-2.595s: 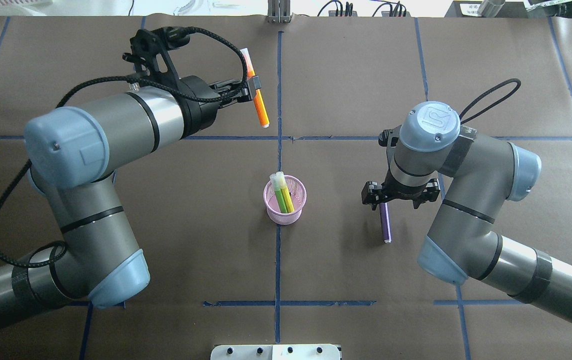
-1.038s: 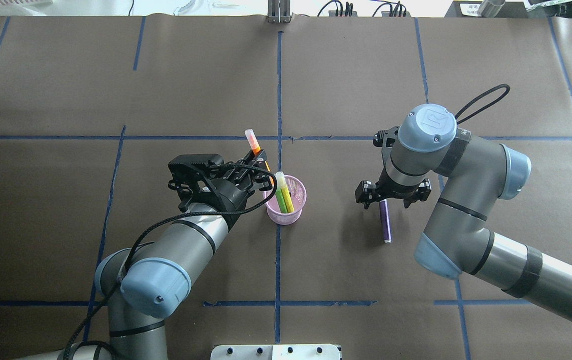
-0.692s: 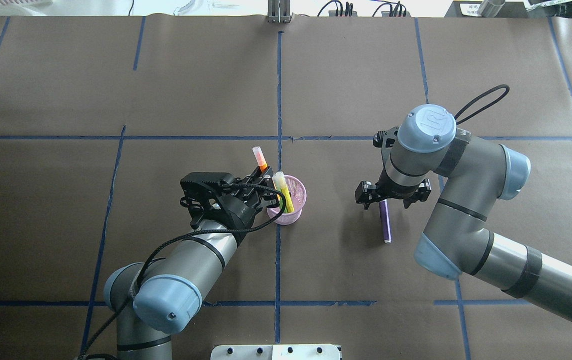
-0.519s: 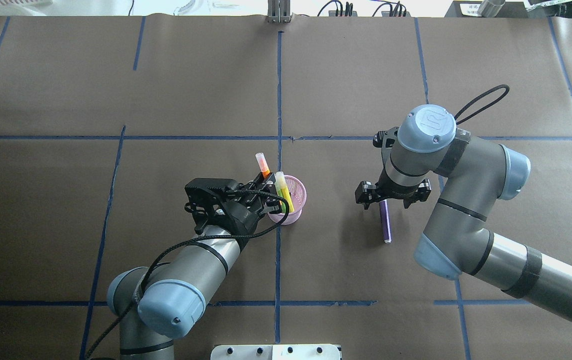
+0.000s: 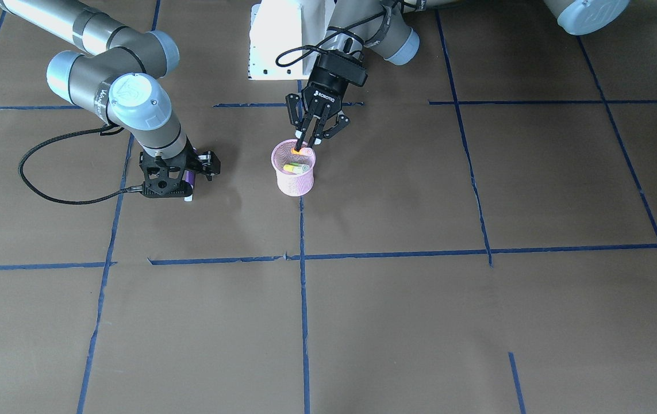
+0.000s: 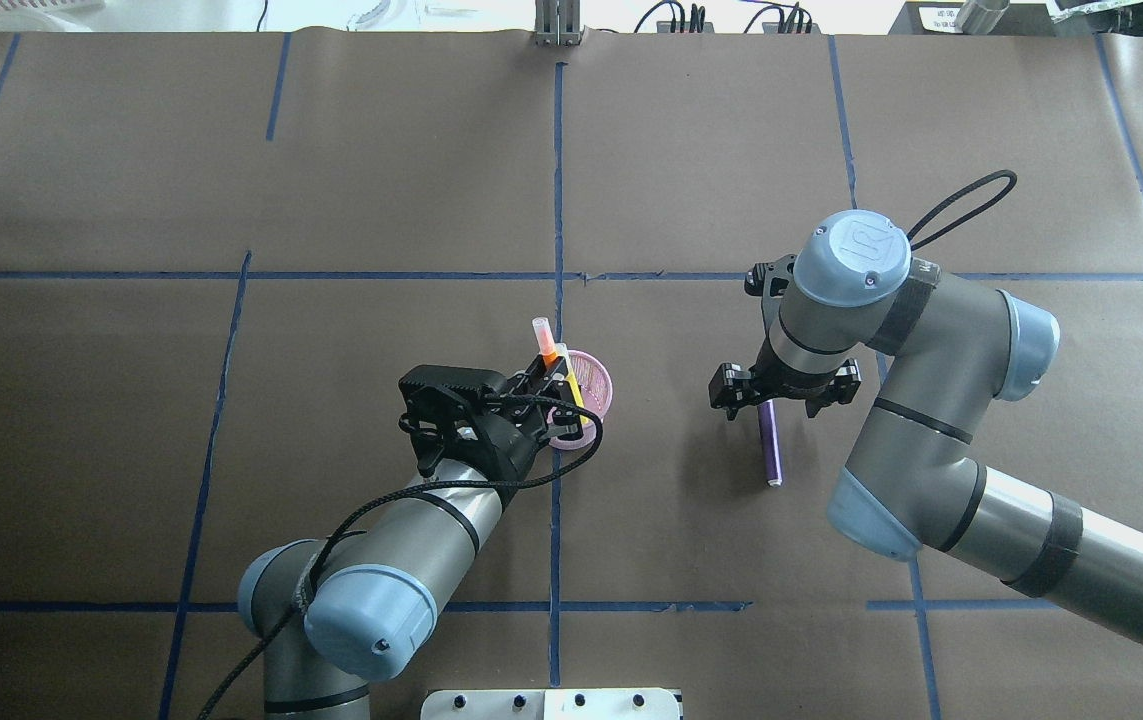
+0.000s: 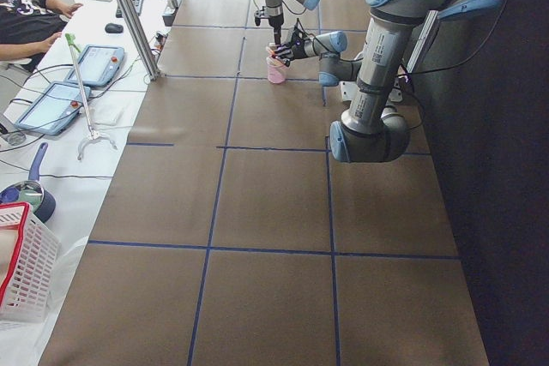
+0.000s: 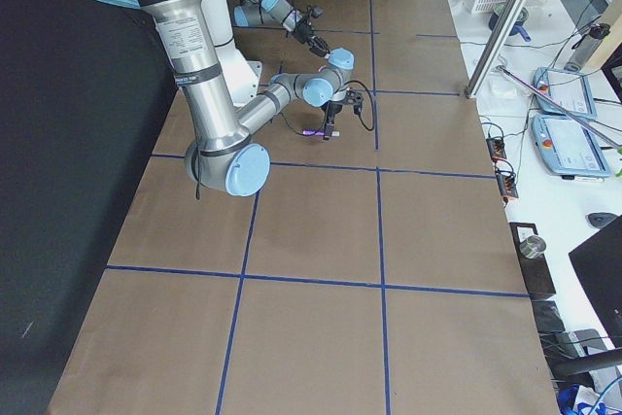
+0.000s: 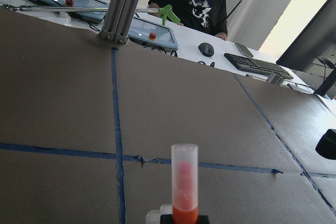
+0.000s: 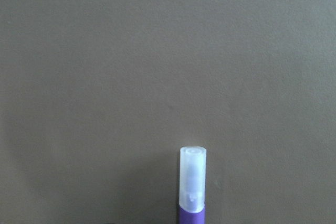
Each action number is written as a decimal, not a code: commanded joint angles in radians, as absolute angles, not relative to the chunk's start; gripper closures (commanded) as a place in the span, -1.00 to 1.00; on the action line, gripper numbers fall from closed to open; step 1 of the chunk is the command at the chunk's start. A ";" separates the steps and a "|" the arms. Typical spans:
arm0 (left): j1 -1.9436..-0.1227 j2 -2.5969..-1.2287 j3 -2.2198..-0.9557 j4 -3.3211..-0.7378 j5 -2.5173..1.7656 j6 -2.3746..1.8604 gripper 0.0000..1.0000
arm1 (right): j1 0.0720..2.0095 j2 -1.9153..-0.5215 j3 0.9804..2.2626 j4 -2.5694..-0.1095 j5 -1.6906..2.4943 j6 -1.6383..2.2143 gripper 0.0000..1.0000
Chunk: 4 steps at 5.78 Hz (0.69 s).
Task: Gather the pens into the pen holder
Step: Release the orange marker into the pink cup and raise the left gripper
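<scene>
The pink mesh pen holder (image 6: 593, 372) (image 5: 292, 179) stands at the table's middle with a green and a yellow pen inside. My left gripper (image 6: 553, 366) (image 5: 307, 144) is shut on the orange pen (image 6: 547, 349) (image 9: 184, 195). It holds the pen nearly upright, pale cap up, with the lower end at the holder's rim. The purple pen (image 6: 770, 446) (image 10: 191, 187) lies flat on the table to the right. My right gripper (image 6: 782, 392) (image 5: 177, 175) hangs low over its far end, open, with its fingers on either side of the pen.
A white base plate (image 5: 276, 40) sits at the robot's edge of the table. A black cable (image 5: 46, 187) loops from the right wrist onto the table. Blue tape lines cross the brown paper. A person (image 9: 193, 3) sits at a desk beyond the far edge.
My left arm has carried the orange pen from the far side of the table to the holder and keeps edging right and down over its rim. The right arm has barely moved.
</scene>
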<state>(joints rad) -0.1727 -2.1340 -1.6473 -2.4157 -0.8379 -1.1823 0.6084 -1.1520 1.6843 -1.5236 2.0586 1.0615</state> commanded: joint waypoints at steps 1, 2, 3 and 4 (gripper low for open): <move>-0.173 -2.140 -1.657 -2.416 -0.841 -1.145 -0.99 | 0.604 -1.152 1.684 -1.523 2.059 1.062 -1.00; -0.173 -2.140 -1.661 -2.416 -0.841 -1.132 -1.00 | 0.604 -1.152 1.684 -1.523 2.059 1.062 -1.00; -0.176 -2.132 -1.711 -2.416 -0.845 -1.076 -1.00 | 0.603 -1.152 1.684 -1.523 2.059 1.063 -1.00; -0.186 -2.126 -1.800 -2.411 -0.847 -0.966 -1.00 | 0.603 -1.152 1.683 -1.525 2.059 1.063 -1.00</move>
